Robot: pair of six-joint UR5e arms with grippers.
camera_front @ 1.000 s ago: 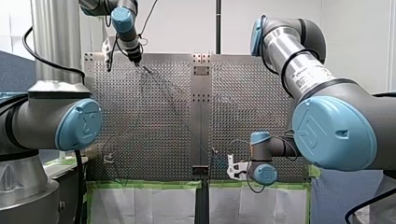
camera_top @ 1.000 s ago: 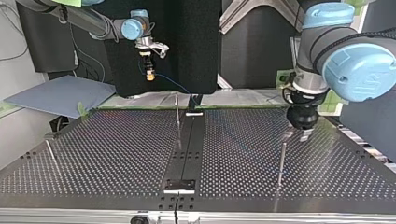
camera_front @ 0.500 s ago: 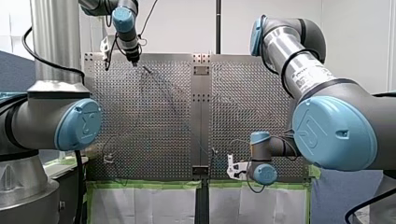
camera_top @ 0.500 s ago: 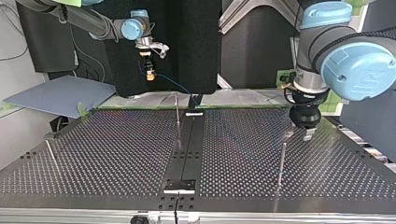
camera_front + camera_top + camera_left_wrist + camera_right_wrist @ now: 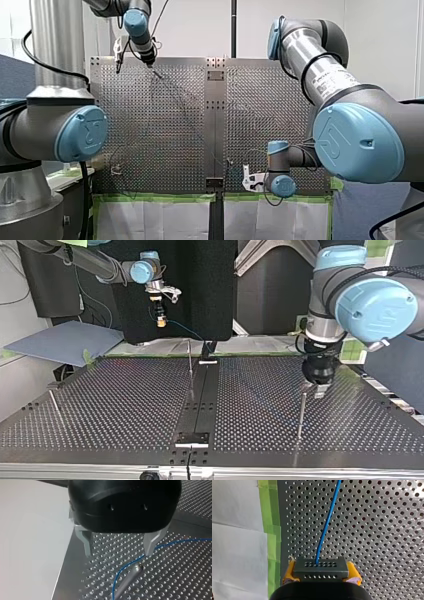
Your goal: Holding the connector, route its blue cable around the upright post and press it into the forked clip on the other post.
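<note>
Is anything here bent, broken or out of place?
Nothing stands out. The connector sits square in my right gripper, between its yellow pads, and the blue cable leaves it in a smooth line, without kinks. My left gripper hangs open above a post, with the cable passing close beside it.

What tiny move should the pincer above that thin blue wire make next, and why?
Probably my left arm's black metal-fingered pincer should lower and close on the thin blue cable. It is open, the cable runs just beneath it beside the slim metal upright post, and my right yellow-padded pincer grips the dark perforated connector.
</note>
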